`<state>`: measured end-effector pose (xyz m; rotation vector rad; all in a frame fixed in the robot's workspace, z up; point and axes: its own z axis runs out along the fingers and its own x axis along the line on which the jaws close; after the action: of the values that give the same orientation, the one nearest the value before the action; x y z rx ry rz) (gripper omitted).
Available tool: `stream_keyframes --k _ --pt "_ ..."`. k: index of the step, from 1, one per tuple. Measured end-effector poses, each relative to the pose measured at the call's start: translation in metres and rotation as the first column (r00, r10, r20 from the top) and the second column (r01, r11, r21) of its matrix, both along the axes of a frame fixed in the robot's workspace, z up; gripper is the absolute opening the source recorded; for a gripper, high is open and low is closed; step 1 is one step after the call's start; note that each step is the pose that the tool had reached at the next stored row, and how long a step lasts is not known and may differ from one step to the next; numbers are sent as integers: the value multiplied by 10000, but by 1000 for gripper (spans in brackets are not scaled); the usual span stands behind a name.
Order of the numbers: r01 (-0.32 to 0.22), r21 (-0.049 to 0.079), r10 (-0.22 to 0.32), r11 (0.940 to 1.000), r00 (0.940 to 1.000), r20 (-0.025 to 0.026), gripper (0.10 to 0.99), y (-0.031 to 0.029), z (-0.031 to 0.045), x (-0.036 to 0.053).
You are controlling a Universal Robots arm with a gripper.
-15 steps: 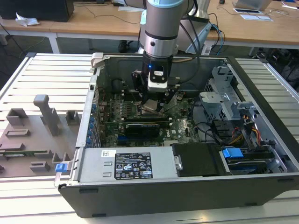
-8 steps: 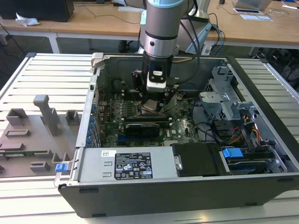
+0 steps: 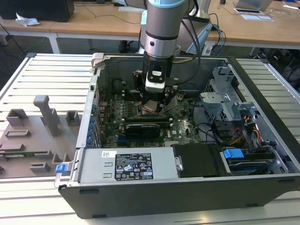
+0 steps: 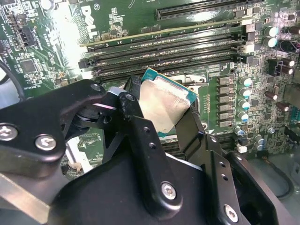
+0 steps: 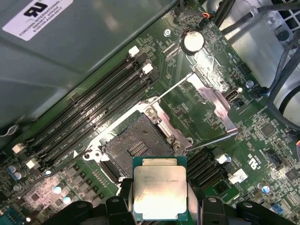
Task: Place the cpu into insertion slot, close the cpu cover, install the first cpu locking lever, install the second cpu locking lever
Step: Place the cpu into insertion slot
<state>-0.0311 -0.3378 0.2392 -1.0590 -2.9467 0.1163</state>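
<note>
My gripper [image 3: 153,104] hangs inside the open computer case [image 3: 93,136], low over the motherboard. It is shut on the cpu [image 5: 159,192], a small square chip with a dull silver top and green edge, pinched at two opposite sides by the black fingers [image 5: 124,193]. In the second wrist view the cpu [image 4: 164,105] sits tilted between the fingers [image 4: 136,124]. The insertion slot [image 5: 135,146] lies bare just beyond the chip, which hovers apart from it. The cpu cover [image 5: 214,101] stands swung open past the slot. Two thin wire locking levers [image 5: 172,90] stick out, released.
Rows of memory slots [image 5: 98,112] run beside the socket, with a long black card [image 3: 143,127] nearby. A power supply box [image 3: 124,165], a drive cage [image 3: 225,101] and cables [image 3: 243,133] crowd the case. Grey fixtures [image 3: 47,115] stand on the slatted table at the exterior view's left.
</note>
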Motion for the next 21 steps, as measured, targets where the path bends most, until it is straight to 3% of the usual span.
stream_keyframes --k 21 --pt "1061 -122 -1061 9943 9944 7 541 0 -3 0"
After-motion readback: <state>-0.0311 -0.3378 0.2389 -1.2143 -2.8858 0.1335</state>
